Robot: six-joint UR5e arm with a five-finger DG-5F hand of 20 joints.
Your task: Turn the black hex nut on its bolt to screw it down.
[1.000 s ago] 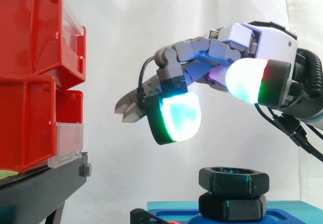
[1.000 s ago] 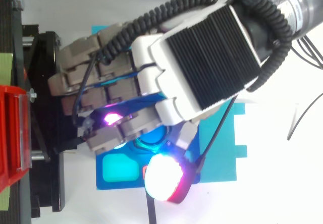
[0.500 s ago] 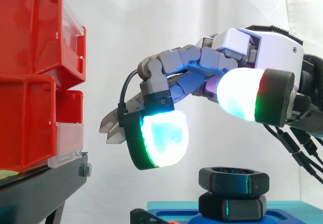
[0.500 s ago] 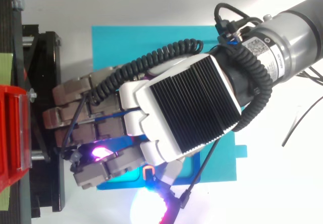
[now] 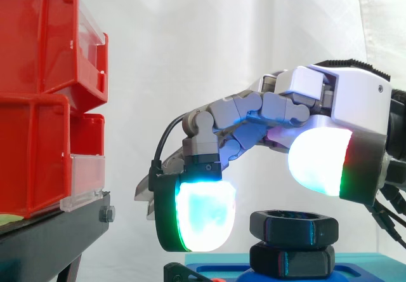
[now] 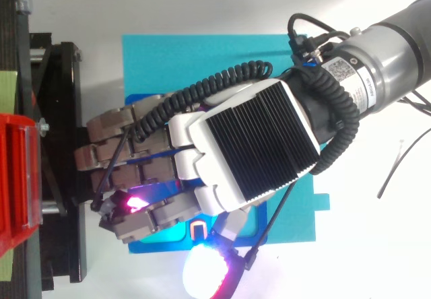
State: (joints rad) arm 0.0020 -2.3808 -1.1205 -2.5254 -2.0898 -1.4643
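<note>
Hex nut point(image 5: 293, 226) beneath robot hand point(image 5: 355, 101)

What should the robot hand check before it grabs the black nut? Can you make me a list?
1. Robot hand open: ok.
2. Top black nut free, nothing on it: ok.
3. Fingertips touching the nut: not ok, gaps show.
4. Nut level on the black hex piece below: ok.
5. Bolt thread clean: cannot tell, hidden.
6. Blue base lying flat: ok.
</note>
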